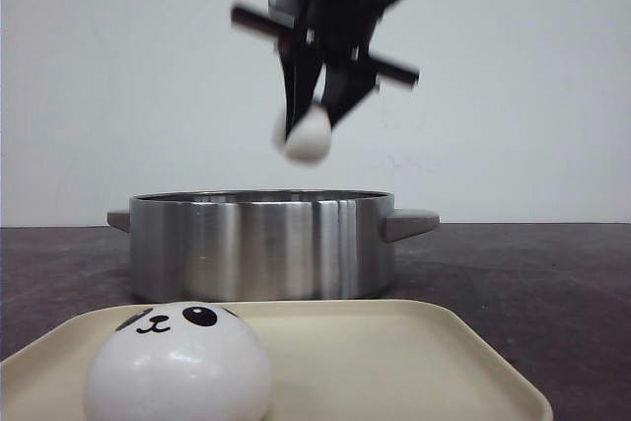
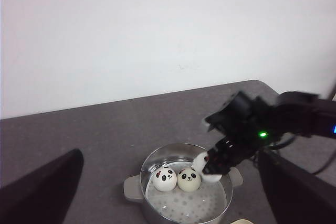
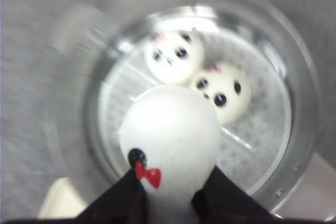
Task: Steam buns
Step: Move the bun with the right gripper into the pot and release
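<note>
My right gripper [image 1: 314,115] is shut on a white panda bun [image 1: 308,135] and holds it in the air above the steel pot [image 1: 261,244]. In the right wrist view the held bun [image 3: 170,135], with a red bow, hangs over the pot's perforated floor, where two more buns [image 3: 173,56] [image 3: 223,90] sit side by side. The left wrist view shows those two buns [image 2: 166,178] [image 2: 188,179] and the right gripper [image 2: 220,161] over the pot's rim. A fourth bun [image 1: 177,367] sits on the cream tray [image 1: 394,362]. My left gripper [image 2: 168,192] is open and empty, well above the pot.
The pot has two side handles [image 1: 409,224] and stands on a dark table behind the tray. A corner of the tray [image 3: 60,203] shows beside the pot. A white wall is behind.
</note>
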